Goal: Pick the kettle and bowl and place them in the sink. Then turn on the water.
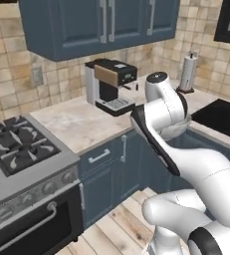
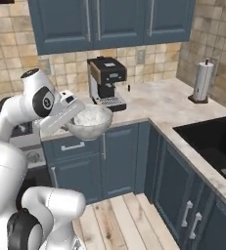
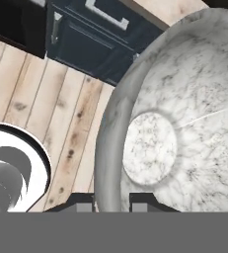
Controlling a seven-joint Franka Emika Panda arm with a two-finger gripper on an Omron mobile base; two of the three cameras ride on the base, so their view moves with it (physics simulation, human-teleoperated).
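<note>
Over the floor, off the counter edge: bowl [image 2: 90, 122], held aloft.
Gripper [image 3: 113, 202]: fingers pinched the bowl's rim.
Sink [image 2: 208, 139]: right of the bowl, well apart; open counter [image 2: 156, 105] between.

Both base views are looking forward and down from behind the arm, left and right, sharing the coffee machine [image 1: 110, 85], counter [image 1: 79, 122] and paper towel roll [image 2: 203, 80]. The hand view is looking down at close range into the bowl [image 3: 179, 133] over floorboards [image 3: 41, 113].
</note>
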